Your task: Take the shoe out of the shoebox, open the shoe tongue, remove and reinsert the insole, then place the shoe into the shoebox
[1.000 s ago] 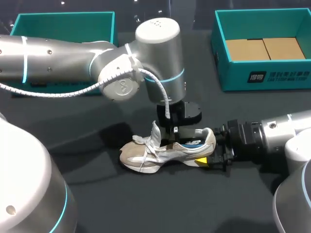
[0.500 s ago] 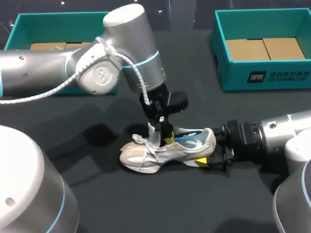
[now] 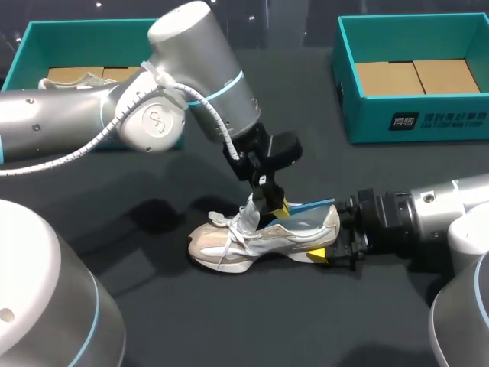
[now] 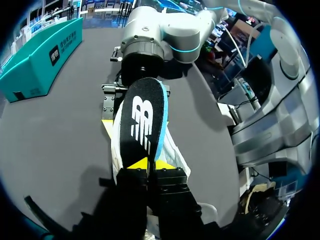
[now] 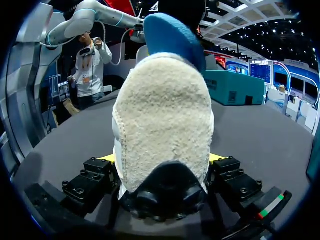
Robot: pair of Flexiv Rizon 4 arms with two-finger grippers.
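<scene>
- The shoe (image 3: pixel 260 237), a beige-and-white sneaker, lies on its sole on the dark table (image 3: pixel 153 321) just below the frame's centre, toe to the left and heel to the right.
- The right gripper (image 3: pixel 336 246) comes in from the right edge. Its fingers sit narrow, pressed on both sides of the heel, which the right wrist view shows clearly (image 5: pixel 162 130).
- The left gripper (image 3: pixel 273 205) hangs over the shoe's opening, fingers closed to a thin pinch on the insole (image 3: pixel 309 206). The insole's blue-edged heel end rises clear of the collar.
- In the left wrist view the insole (image 4: pixel 142 120) runs straight ahead of the pinching tips. Whether its front end is free of the shoe is hidden.
- One teal shoebox (image 3: pixel 412 122) sits at upper right and another (image 3: pixel 99 34) at upper left, both well apart from the shoe.
- The insole looks thin, light and bendy. It will likely flop or curl if held by one end, so a grip near its middle, flat across its faces, should control it best.
- The shoe seems light, with soft uppers. The firmer heel counter is the sensible place to hold it, since the laces (image 3: pixel 229 241) and mesh would give and slip.
</scene>
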